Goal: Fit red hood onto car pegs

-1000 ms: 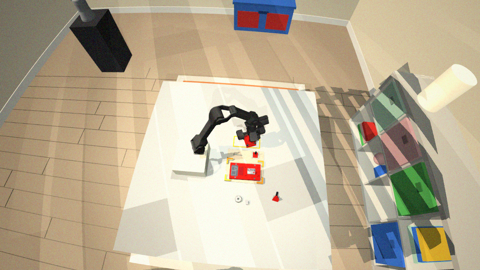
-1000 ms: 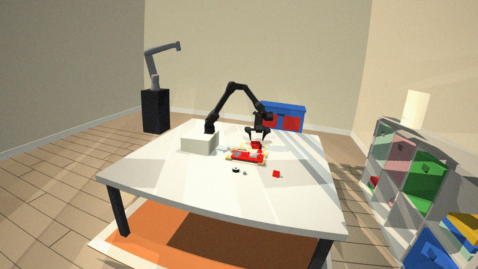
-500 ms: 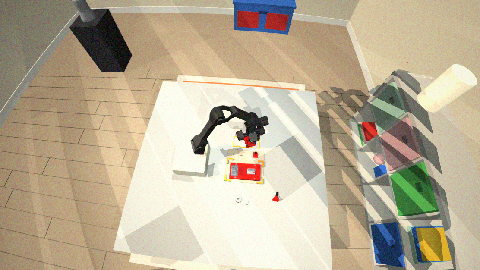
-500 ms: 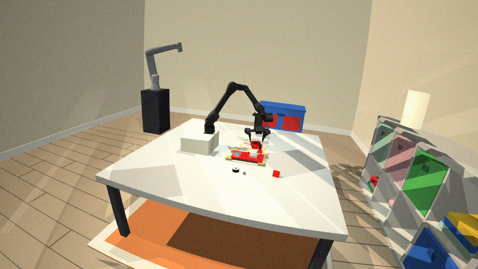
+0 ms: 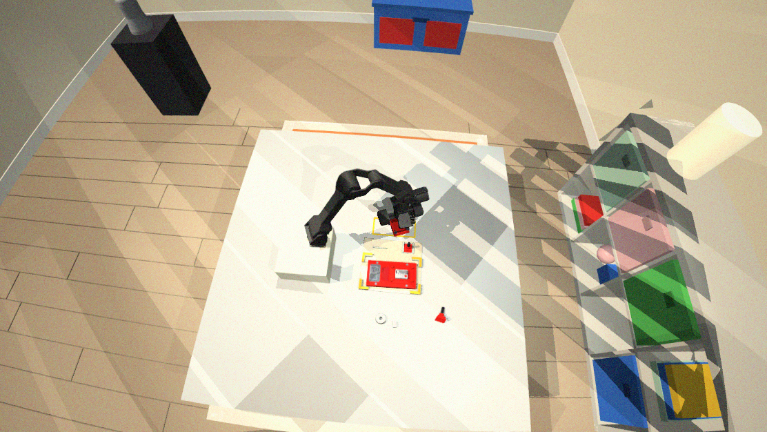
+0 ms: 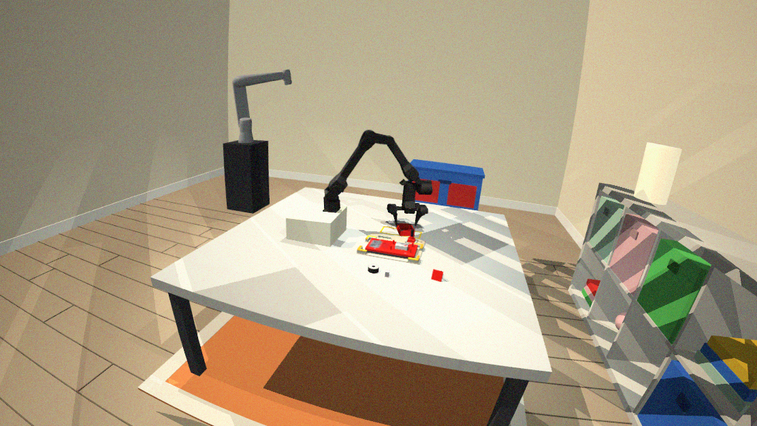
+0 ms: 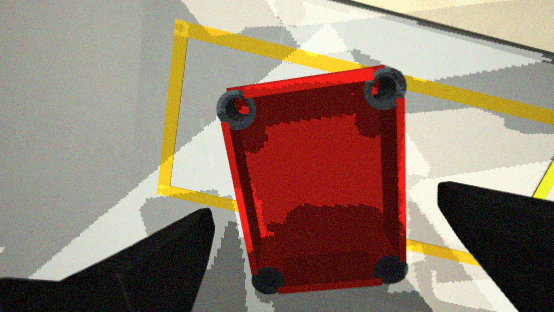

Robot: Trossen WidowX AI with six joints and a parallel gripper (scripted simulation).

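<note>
The red hood point(image 7: 320, 175) point(image 5: 398, 229) point(image 6: 405, 228) lies on the white table point(image 5: 300, 348), with a dark boss and hole at each corner. It sits askew over a yellow outlined rectangle point(image 7: 175, 100) point(image 5: 374, 225). My gripper point(image 7: 321, 206) point(image 5: 399, 217) point(image 6: 406, 221) is open and empty. It hangs just above the hood, one black finger on each side, not touching it. The red car chassis point(image 5: 389, 281) point(image 6: 389, 247) sits in its jig with yellow corners point(image 5: 363, 287) point(image 6: 418, 257), nearer the front than the hood. The pegs are too small to make out.
A white box point(image 5: 303, 265) point(image 6: 316, 227) bears the arm's base, left of the jig. A small black and red piece point(image 5: 408, 246) stands between hood and jig. A ring point(image 5: 380, 319), a tiny grey cube point(image 5: 394, 323) and a small red piece point(image 5: 440, 317) lie in front of the jig.
</note>
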